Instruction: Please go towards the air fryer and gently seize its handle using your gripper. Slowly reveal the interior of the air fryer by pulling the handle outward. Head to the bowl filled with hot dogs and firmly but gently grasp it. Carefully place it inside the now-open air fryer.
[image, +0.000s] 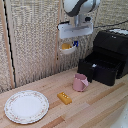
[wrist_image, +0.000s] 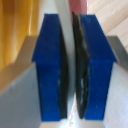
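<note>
On the exterior view's left, a patterned plate (image: 26, 106) is lying on the wooden tabletop (image: 100, 107), with a yellow dotted block (image: 64, 97) and a pink cup (image: 80, 82) sitting further right. Above them, the pincer (image: 69, 43) is hanging in the air, pinching the rim of the white bowl (image: 67, 47) with the hot dogs (image: 66, 46) inside. On the right, the air fryer (image: 112, 47) is standing with its drawer (image: 102, 68) pulled open. In the wrist view, the blue fingers (wrist_image: 49, 65) are pressing a thin white edge.
</note>
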